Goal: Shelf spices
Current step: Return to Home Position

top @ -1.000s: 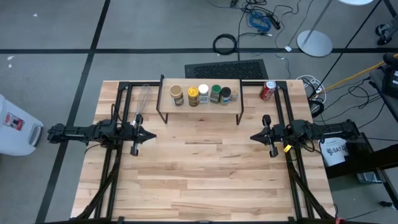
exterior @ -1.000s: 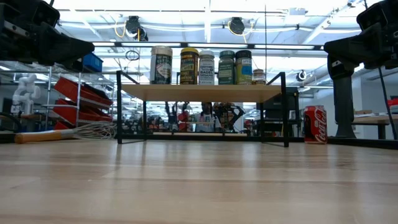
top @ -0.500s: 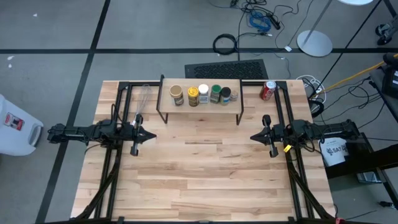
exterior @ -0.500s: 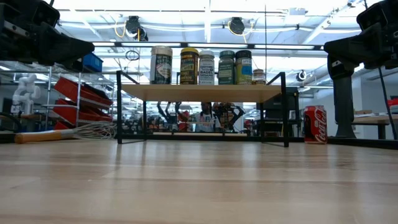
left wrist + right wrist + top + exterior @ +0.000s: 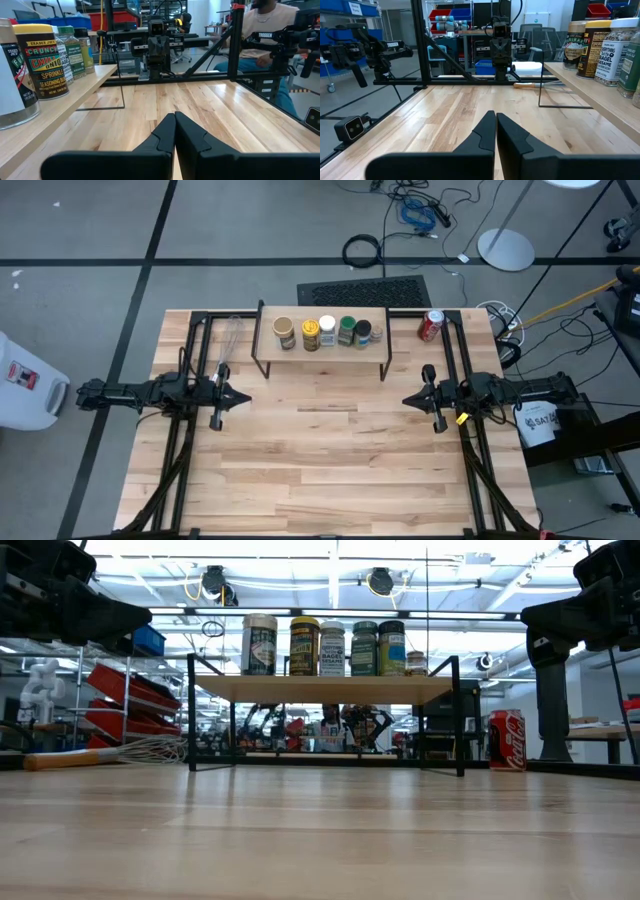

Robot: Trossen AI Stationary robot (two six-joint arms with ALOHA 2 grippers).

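Several spice jars (image 5: 322, 332) stand upright in a row on the small light-wood shelf (image 5: 270, 343) with black legs, at the table's far middle; they also show in the low view (image 5: 322, 647). The jars' bases rest on the shelf board (image 5: 320, 689). My left gripper (image 5: 246, 396) is shut and empty at the table's left, above the wood. My right gripper (image 5: 406, 401) is shut and empty at the table's right. Both point toward each other, well short of the shelf. The left wrist view shows the jars (image 5: 45, 60); the right wrist view shows them too (image 5: 602, 47).
A red soda can (image 5: 430, 325) stands at the far right of the shelf, on the table. A wire whisk (image 5: 229, 345) lies at the far left. Open tabletop (image 5: 325, 460) spreads between and in front of the arms. A seated person (image 5: 265, 45) is beyond the table.
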